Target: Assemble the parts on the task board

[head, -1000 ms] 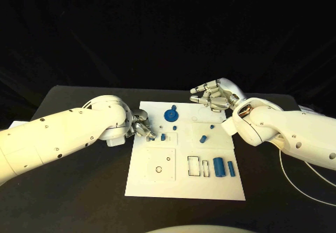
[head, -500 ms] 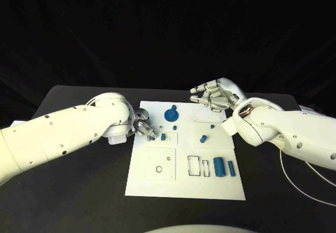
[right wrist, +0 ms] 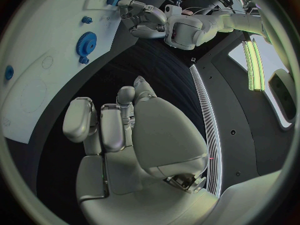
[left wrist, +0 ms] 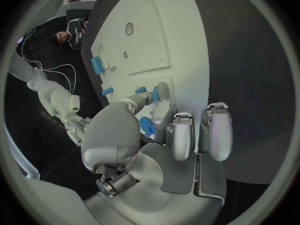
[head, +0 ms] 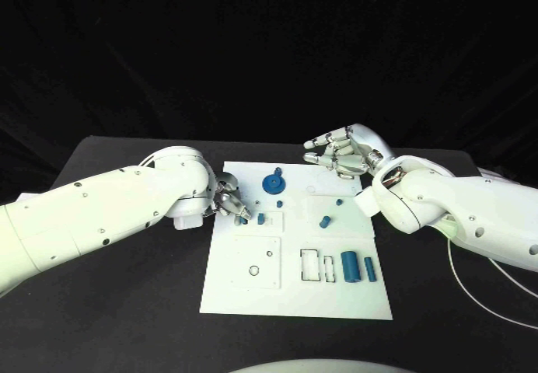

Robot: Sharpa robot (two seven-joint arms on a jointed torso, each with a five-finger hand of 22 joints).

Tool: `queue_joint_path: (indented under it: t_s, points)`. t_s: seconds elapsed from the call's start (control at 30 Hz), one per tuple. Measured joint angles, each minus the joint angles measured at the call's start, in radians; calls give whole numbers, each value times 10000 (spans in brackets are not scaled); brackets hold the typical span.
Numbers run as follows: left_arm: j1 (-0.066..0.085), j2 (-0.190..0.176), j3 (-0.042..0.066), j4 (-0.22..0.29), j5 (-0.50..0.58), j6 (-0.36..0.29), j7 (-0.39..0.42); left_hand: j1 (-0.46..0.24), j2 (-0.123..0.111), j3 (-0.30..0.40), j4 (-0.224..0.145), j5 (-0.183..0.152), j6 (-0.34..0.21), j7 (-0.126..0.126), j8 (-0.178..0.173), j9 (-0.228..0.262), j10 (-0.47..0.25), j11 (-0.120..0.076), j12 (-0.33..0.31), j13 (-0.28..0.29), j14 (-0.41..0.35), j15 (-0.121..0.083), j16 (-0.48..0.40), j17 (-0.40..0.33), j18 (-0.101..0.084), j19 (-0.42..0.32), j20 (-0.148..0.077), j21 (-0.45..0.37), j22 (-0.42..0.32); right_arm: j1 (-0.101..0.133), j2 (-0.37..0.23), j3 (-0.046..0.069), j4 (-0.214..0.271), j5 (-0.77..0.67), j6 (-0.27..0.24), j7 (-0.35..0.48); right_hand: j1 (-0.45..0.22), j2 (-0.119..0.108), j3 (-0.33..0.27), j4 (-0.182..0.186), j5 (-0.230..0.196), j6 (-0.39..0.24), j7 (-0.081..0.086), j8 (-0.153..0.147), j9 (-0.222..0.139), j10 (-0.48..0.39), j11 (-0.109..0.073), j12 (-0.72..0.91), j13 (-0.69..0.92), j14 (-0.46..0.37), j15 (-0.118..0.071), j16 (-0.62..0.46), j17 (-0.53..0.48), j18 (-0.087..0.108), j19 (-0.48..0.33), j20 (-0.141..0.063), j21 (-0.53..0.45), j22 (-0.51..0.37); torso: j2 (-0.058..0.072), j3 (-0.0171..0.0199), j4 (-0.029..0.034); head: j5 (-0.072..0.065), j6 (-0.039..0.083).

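The white task board (head: pixel 294 291) lies mid-table. My left hand (head: pixel 230 203) is at its left edge, and thumb and a finger pinch a small blue part (head: pixel 240 221), seen between the fingertips (left wrist: pixel 154 93) in the left wrist view. A blue gear (head: pixel 273 184) sits near the far edge, just beyond that hand. Small blue pegs (head: pixel 261 219) (head: pixel 325 222) stand mid-board, and two blue cylinders (head: pixel 351 266) lie at the near right. My right hand (head: pixel 342 154) hovers over the far right corner with fingers apart, holding nothing. The right wrist view shows the gear (right wrist: pixel 85 43) and the left hand (right wrist: pixel 145 19).
A square inset plate (head: pixel 256 263) with a small hole and two narrow rectangular slots (head: pixel 311 265) mark the board's near half. Black table (head: pixel 124 311) surrounds the board. A white cable (head: pixel 471 280) trails on the table under the right arm.
The left arm has swung slightly forward while its hand stays at the small blue part. The right hand has not moved.
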Motion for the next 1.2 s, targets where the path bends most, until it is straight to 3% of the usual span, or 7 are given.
queue_joint_path:
  t_s: [0.27,0.63,1.03,1.2]
  points:
    - [-1,21,-3,-32,-19,0,-26,-113,102,-301,164,1,88,-54,-4,-26,41,-22,69,89,0,0,0,0,1,0,0,51,0,1,-10,0,13,0,-1,0,0,0,0,0,0,0,0,0,0,0,0,0,1,0,0,0,0,0,0,0,0,0,0,-3,3,-16,-12]
    - [-19,45,-24,-59,-64,-8,-84,-539,-68,-1280,512,-41,251,-75,-54,-54,147,-56,192,210,36,-35,0,8,0,14,-57,94,-1,1,-15,0,16,0,0,0,0,0,0,0,41,0,0,0,0,1,1,0,-26,0,0,0,1,0,0,0,0,-20,-5,-7,8,-42,-22]
    - [-19,52,-23,-51,-75,-9,-107,-542,-65,-1600,598,-41,259,-70,-93,-64,147,-57,192,218,36,-35,0,6,0,-1,-72,91,-1,1,-13,0,12,0,2,0,0,0,0,0,41,0,0,0,0,1,1,0,-25,0,0,0,1,0,0,0,0,-20,-1,-7,12,-52,-22]
    - [-21,50,-23,-52,-79,-25,-107,-623,-46,-2082,757,-242,327,-83,-122,-75,147,-57,192,246,36,-35,0,6,-1,-1,-71,91,-1,1,-13,0,11,0,2,0,0,0,0,0,41,0,0,0,0,1,1,0,-25,0,0,0,1,0,0,0,1,-20,0,-7,13,-38,-20]
